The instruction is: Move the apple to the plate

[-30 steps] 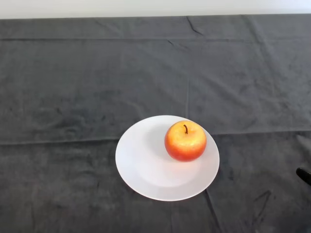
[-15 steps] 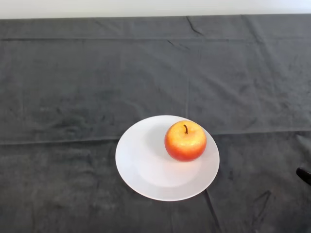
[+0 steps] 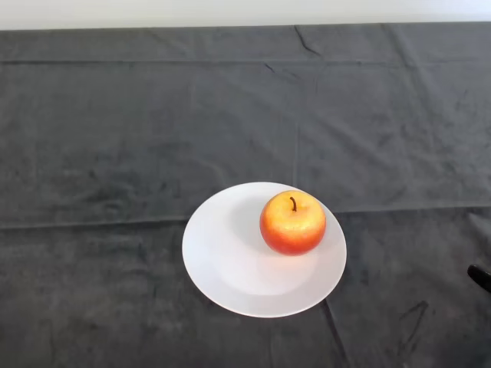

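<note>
Head view, single frame. We see no part of the arm, so we cannot tell how the robot hand stands.

Nearest to us, the dark cloth point(image 3: 107, 307) covers the bench to the lower edge and is cut off on the left, right and bottom. At the right edge, low down, a small black shape point(image 3: 480, 277) pokes in; it is mostly cut off and we cannot identify it, possibly a piece of equipment.

Count on the cloth: one plate point(image 3: 222, 261), one apple point(image 3: 292, 223). The plate is white, round and plain, lying flat slightly below and right of the middle of the view. The apple sits on the plate, in its upper right part, near the rim but inside it. It stands upright, stem up, red-orange with a yellow patch on top. Its underside and the plate surface beneath it are hidden.

We read no label, brand or writing on anything.

Farther back, the cloth shows creases and fold lines. Beyond its far edge, a pale strip point(image 3: 230, 11) runs across the top.
</note>
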Tool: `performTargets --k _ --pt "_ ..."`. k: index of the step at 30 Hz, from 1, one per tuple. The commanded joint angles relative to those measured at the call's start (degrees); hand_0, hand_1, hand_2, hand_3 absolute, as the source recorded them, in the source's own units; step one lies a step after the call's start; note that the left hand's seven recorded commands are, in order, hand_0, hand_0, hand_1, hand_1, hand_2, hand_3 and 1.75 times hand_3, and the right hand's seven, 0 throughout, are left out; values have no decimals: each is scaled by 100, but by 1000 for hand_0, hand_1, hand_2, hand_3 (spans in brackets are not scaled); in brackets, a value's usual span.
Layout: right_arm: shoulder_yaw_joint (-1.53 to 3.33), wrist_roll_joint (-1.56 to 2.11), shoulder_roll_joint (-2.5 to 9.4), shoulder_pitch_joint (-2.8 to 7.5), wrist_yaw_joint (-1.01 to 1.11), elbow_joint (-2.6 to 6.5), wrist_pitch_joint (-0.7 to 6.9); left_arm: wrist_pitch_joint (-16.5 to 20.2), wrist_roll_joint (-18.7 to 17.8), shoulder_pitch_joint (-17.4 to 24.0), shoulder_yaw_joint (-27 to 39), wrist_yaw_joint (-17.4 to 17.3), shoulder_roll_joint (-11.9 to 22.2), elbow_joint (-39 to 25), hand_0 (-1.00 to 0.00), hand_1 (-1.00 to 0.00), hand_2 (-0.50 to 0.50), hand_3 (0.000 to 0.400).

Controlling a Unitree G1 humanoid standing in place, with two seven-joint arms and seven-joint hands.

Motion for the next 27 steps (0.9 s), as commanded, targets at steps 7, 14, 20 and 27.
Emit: performTargets --k 7,14,20,27 --pt "57 185 125 108 11 196 135 -57 -44 50 -188 -2 397 111 0 0 0 0" --pt "57 184 125 108 12 196 135 -59 -59 58 -200 -13 399 119 0 0 0 0" --pt "56 184 125 108 12 196 136 -91 -72 67 -198 -25 413 163 0 0 0 0" --pt "56 184 125 108 12 196 136 -92 -83 69 -198 -29 429 178 0 0 0 0"
